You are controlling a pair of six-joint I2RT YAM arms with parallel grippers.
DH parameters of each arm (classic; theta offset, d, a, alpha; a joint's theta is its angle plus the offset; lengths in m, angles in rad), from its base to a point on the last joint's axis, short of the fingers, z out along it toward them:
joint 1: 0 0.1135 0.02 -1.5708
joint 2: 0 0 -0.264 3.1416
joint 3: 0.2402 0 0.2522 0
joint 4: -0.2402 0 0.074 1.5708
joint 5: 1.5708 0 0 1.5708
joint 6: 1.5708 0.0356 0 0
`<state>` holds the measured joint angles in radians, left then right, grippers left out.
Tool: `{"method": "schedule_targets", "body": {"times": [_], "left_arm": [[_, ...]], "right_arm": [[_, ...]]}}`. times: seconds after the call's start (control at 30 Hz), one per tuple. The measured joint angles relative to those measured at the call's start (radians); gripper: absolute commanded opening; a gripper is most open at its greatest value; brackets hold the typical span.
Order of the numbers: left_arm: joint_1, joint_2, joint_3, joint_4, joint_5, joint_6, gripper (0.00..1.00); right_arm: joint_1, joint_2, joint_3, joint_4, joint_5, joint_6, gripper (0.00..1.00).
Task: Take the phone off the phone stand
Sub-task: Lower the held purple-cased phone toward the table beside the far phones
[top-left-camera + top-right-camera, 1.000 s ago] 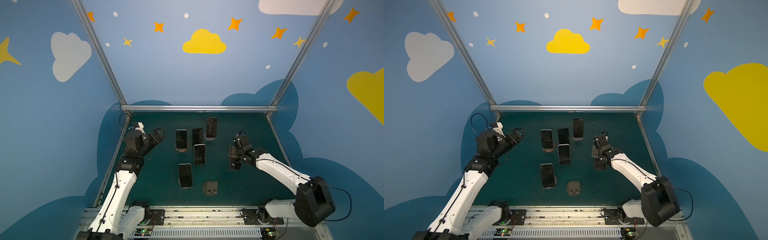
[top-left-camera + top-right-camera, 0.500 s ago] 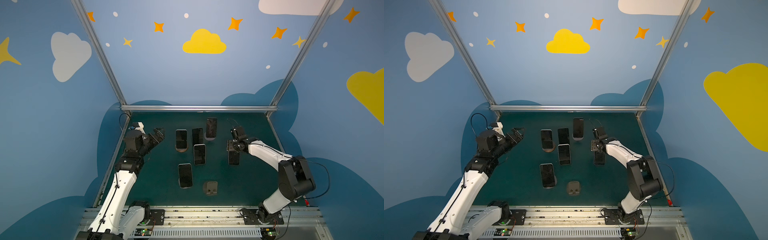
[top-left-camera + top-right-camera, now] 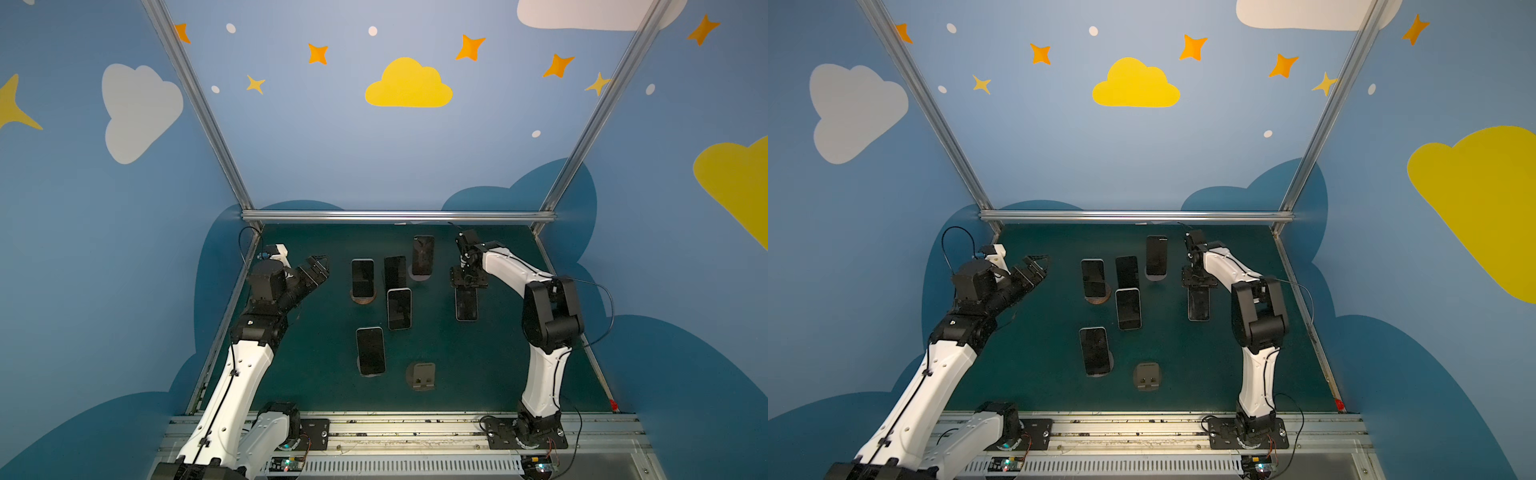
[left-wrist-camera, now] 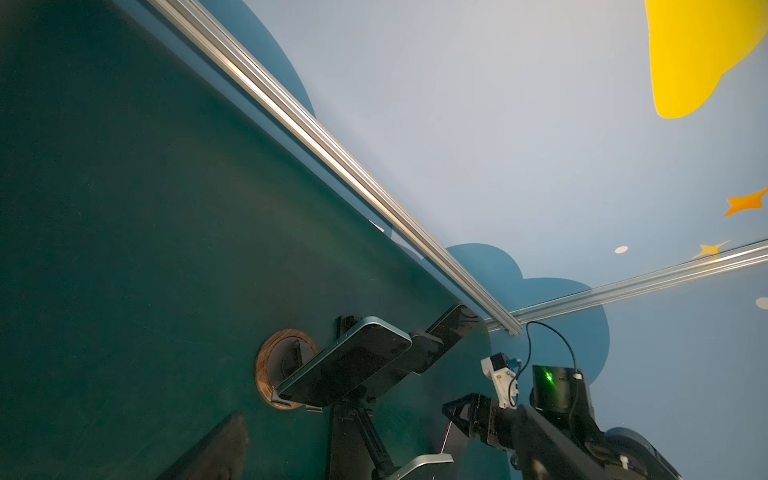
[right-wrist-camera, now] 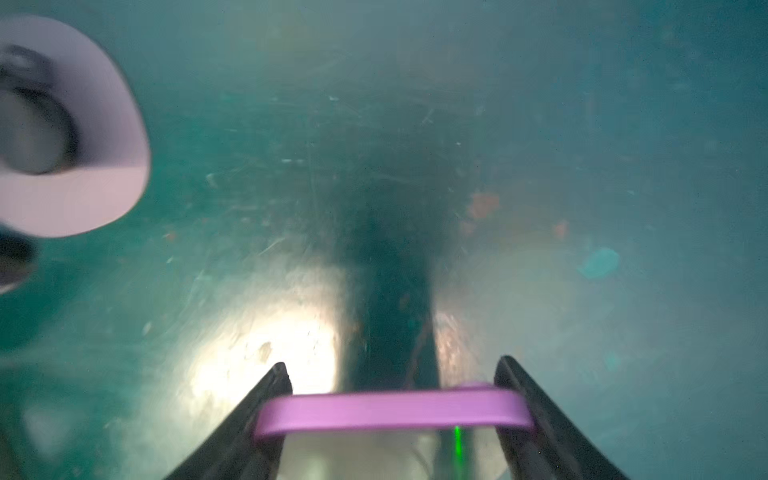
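My right gripper (image 3: 469, 283) (image 3: 1200, 282) is shut on a phone (image 3: 466, 305) (image 3: 1198, 305), which points from the jaws toward the table's front, right of the middle. In the right wrist view the phone's purple edge (image 5: 390, 409) spans the gap between the two black fingers (image 5: 266, 399), low over the green table; I cannot tell whether it touches. An empty dark phone stand (image 3: 422, 376) (image 3: 1147, 377) sits near the front centre. My left gripper (image 3: 318, 266) (image 3: 1036, 266) hangs open and empty at the back left.
Several other phones lean on stands mid-table: one on a wooden base (image 3: 363, 277) (image 4: 345, 365), a dark one (image 3: 395, 270), a rear one (image 3: 423, 254), a silver-edged one (image 3: 399, 308) and a front one (image 3: 370, 351). A pale round stand base (image 5: 62, 145) lies close beside my right gripper.
My right gripper has carried the phone toward the back of the table while its elbow opened out. The left arm has stayed still.
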<state>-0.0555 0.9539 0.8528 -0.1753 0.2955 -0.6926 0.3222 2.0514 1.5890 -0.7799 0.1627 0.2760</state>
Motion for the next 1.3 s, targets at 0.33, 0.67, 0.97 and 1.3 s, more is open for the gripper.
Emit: {"method": "schedule_targets", "body": {"times": [0.33,0.67,0.97,1.3], "left_arm": [[-0.003,-0.002,0.0,0.0,-0.001,0.0,0.98],[-0.005,-0.008,0.0,0.0,-0.001,0.0,0.98],[-0.006,-0.018,0.0,0.0,-0.001,0.0,0.98],[-0.006,-0.022,0.0,0.0,-0.002,0.001,0.98]], "right_arm": [[-0.027,0.147,0.165,-0.176,-0.044,-0.043,0.68],[-0.028,0.232,0.269,-0.26,-0.053,-0.075,0.69],[-0.028,0.276,0.346,-0.329,-0.053,-0.076,0.75],[-0.03,0.286,0.358,-0.343,-0.074,-0.072,0.79]]}}
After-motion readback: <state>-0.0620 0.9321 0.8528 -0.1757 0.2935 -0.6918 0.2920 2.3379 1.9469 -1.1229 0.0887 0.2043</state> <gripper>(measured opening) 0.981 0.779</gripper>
